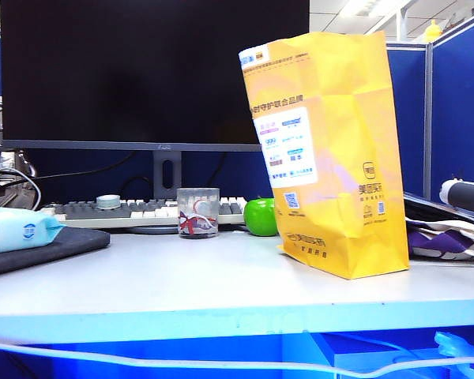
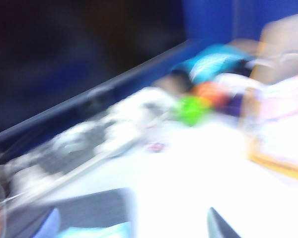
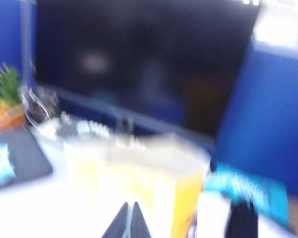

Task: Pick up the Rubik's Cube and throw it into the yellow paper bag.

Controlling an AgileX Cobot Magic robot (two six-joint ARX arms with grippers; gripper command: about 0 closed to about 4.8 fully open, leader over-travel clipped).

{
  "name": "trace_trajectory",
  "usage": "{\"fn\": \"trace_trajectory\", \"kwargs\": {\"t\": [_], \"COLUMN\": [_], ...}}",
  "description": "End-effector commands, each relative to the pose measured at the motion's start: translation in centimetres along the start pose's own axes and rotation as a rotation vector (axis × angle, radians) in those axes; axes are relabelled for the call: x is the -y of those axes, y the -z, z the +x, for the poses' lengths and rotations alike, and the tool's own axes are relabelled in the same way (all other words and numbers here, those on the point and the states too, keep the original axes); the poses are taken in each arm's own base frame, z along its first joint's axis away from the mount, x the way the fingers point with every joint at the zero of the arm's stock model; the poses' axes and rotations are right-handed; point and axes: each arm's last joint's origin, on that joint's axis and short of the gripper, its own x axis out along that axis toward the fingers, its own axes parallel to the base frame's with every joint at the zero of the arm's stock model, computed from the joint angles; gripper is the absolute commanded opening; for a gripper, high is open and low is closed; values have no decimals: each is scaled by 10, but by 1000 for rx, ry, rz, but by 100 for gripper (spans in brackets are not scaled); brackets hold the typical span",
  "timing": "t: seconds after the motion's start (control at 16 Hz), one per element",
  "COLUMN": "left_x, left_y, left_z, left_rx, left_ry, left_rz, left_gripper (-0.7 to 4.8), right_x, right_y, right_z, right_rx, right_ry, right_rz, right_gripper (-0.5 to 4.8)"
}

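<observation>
The yellow paper bag (image 1: 332, 158) stands upright on the right half of the desk, its white label facing the exterior camera. It shows as a blur in the left wrist view (image 2: 283, 129) and the right wrist view (image 3: 139, 183). The Rubik's Cube is out of view in every frame. Neither arm appears in the exterior view. My left gripper (image 2: 134, 228) is open with nothing between its fingers, above the desk's left part. My right gripper (image 3: 130, 215) is shut, tips together and holding nothing, well back from the bag.
A green apple (image 1: 261, 216) sits beside the bag, next to a clear cup (image 1: 197, 212). Behind them lie a keyboard (image 1: 142, 212) and a large dark monitor (image 1: 154, 71). A wipes pack (image 1: 16, 229) rests on a dark pad (image 1: 55, 246). Striped cloth (image 1: 446, 233) lies at the right.
</observation>
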Motion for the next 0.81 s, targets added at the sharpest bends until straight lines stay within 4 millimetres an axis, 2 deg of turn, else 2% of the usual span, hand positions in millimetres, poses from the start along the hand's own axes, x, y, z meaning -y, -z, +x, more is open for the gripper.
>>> {"fn": "trace_trajectory", "kwargs": {"t": [0.06,0.25,0.38,0.5,0.63,0.81], "left_x": [10,20,25,32,35,39], "left_y": [24,50,68,97,118,138], "left_z": [-18,-34,-38,-25,-11,-1], "left_rx": [68,108,130,157,170,173], "left_ry": [-48,-86,-107,-85,-69,-65], "left_rz": [-84,-114,-142,-198,-263,-217], "left_gripper": [400,398,393,330,330,321], "right_x": [-13,-20,-23,-25,-25,-27], "right_y": [31,67,85,102,110,122], "right_z": [-16,-32,-35,-32,-31,-29], "right_rx": [71,164,166,125,100,66], "right_ry": [-20,120,133,136,134,133], "right_rz": [14,121,141,180,191,207], "right_gripper": [-1,-1,-1,-1,-1,-1]}}
